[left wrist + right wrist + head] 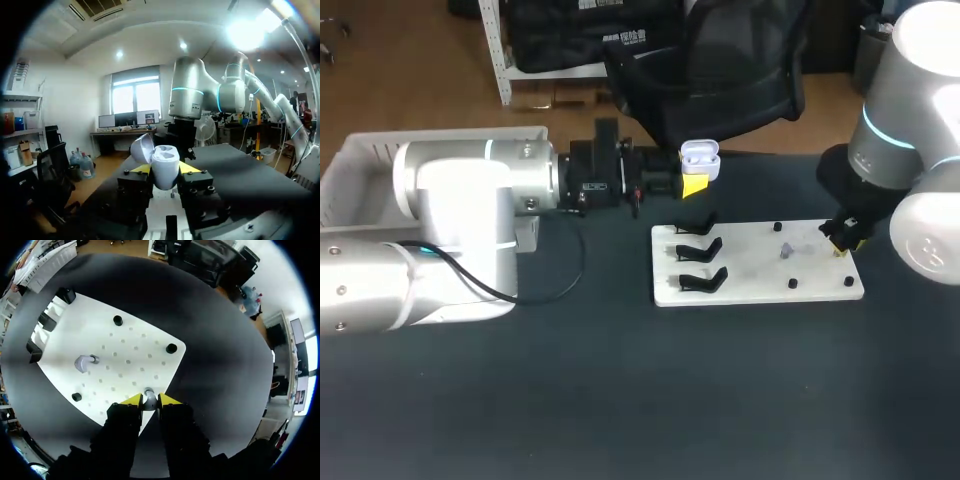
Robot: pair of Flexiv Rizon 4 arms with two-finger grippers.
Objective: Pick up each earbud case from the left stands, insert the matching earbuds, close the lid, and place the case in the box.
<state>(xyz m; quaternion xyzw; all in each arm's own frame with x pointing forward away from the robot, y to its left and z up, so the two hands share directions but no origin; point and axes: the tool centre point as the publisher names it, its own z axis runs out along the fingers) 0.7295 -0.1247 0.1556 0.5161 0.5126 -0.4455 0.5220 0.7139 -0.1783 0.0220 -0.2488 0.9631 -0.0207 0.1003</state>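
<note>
Head view, left gripper (692, 182) pinching open case (700, 157) just behind board (760, 285), right gripper (847, 239) at board's right edge, closing on earbud (149, 396).

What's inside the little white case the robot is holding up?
The earbud case in the left hand has its lid open. I see pale hollows and no earbuds in them. Their bottoms are hidden by the case's wall.

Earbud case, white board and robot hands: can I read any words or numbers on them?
None can be read.
Earbud case, in the left hand: plain white.
White board: only holes and pegs.
Earbud at the right hand: plain.
Small white label behind the left hand: too small to read.
</note>
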